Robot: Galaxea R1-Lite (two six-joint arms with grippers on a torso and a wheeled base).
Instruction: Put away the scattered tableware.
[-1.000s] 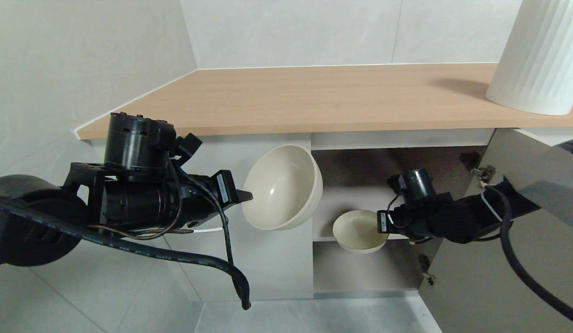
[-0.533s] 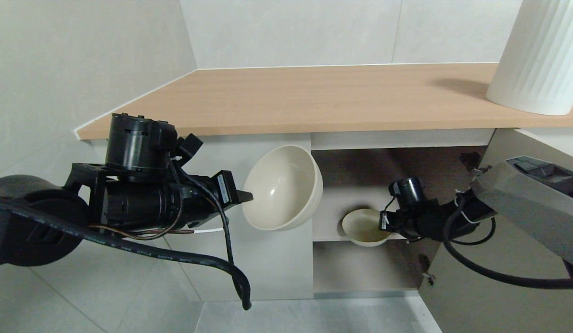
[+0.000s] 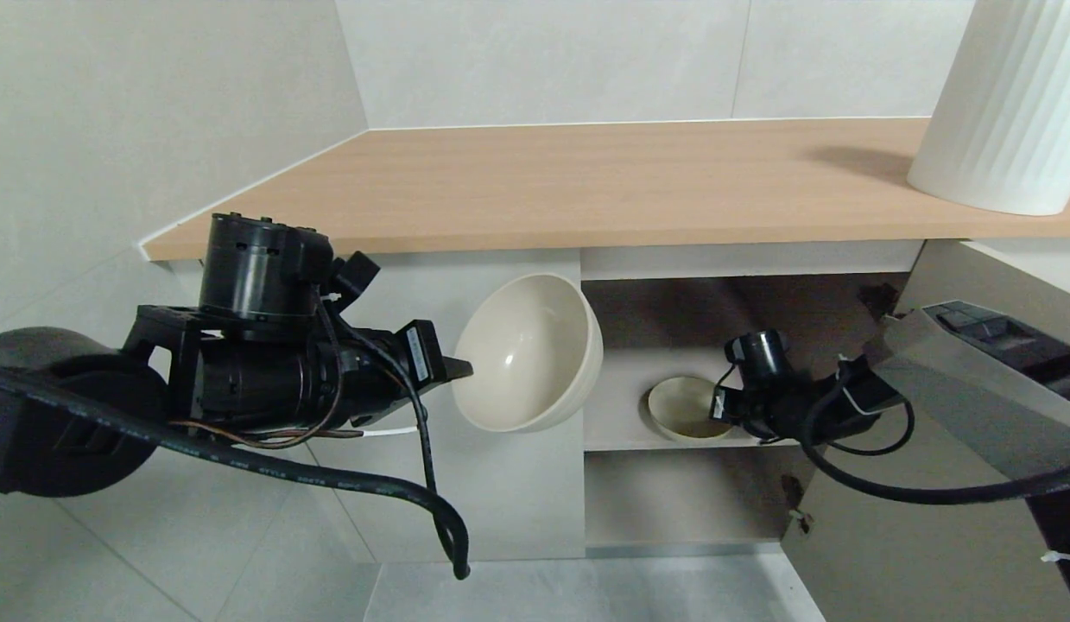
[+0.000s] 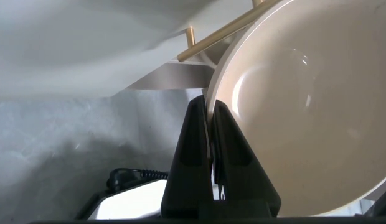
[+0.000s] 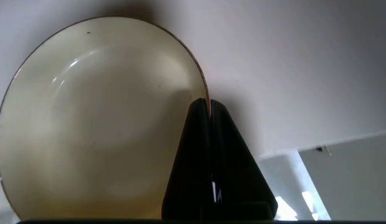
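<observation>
The left gripper hangs in front of the closed cabinet door, just below the front edge of the wooden countertop. Its jaws are pinched narrow on the rim of the large bowl. The bowl is cream, tipped on its side with its hollow facing outward, and held in the air beside the left edge of the open compartment. In the left wrist view the two black fingers clamp the thin rim, one on each face of the large bowl.

The right gripper reaches into the open compartment at the level of the shelf. Its jaws are closed on the rim of the small bowl. This bowl stands upright toward the middle of the shelf, near its front edge. Whether its base touches the shelf cannot be told. The right wrist view shows the fingers gripping the rim of the small bowl.

The open cabinet door swings out at the compartment's right side. A white ribbed container stands at the countertop's right end.
</observation>
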